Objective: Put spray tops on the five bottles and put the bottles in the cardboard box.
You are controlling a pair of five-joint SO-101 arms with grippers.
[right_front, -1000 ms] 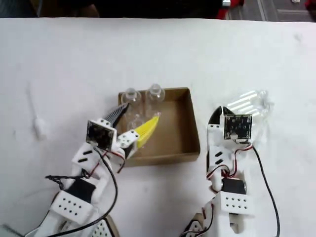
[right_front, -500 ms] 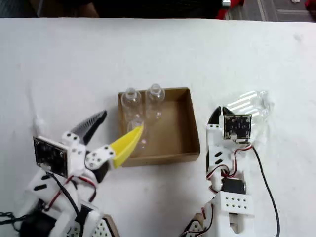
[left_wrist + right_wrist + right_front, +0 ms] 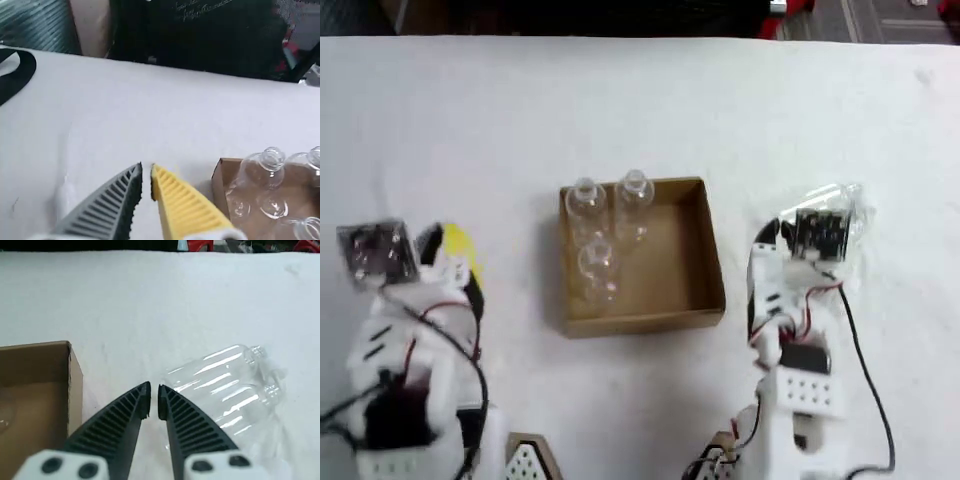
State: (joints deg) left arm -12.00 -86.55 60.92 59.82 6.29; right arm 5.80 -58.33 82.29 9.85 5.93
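The cardboard box [image 3: 705, 250] sits mid-table with three clear bottles standing in it, two at the back [image 3: 585, 203] [image 3: 635, 192] and one in front [image 3: 596, 268]. Their necks look bare. In the left wrist view the box corner [image 3: 220, 172] and a bottle [image 3: 264, 167] lie off to the side of my left gripper [image 3: 146, 172], which is shut and holds nothing. It hangs over bare table left of the box, its yellow finger [image 3: 456, 244] showing from above. My right gripper [image 3: 153, 400] is shut and empty, close to two clear bottles [image 3: 225, 382] lying side by side right of the box.
A small white blurred piece [image 3: 63, 196] lies on the table near the left gripper's grey finger. The lying bottles [image 3: 840, 205] are partly covered by the right arm's wrist camera [image 3: 820, 232]. A dark strap [image 3: 15, 70] rests on the far table.
My left arm has pulled back from the box to the left side of the table, and its fingers have closed. The right arm has shifted slightly toward the lying bottles.
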